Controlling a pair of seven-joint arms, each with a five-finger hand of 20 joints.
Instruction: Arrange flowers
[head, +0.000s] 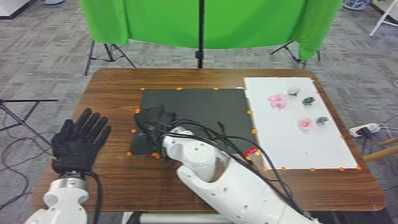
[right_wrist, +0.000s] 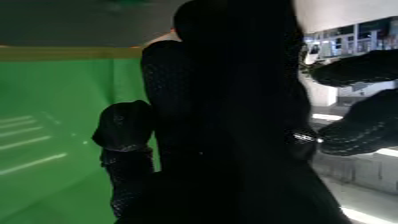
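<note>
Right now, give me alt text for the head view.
Robot's right hand over a dark mat, red flower near its arm; pink flowers on a white sheet at right; open left hand at left of brown table.

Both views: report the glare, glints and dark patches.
Head view: mostly even light, the white panel brightest, the right hand blending into the black mat and its outline hard to follow. Right wrist view: pale slanting streaks on the green cloth, a small bright glint on the black glove, most of which is too dark to show its surface, and harsh white glare strips beyond it.
</note>
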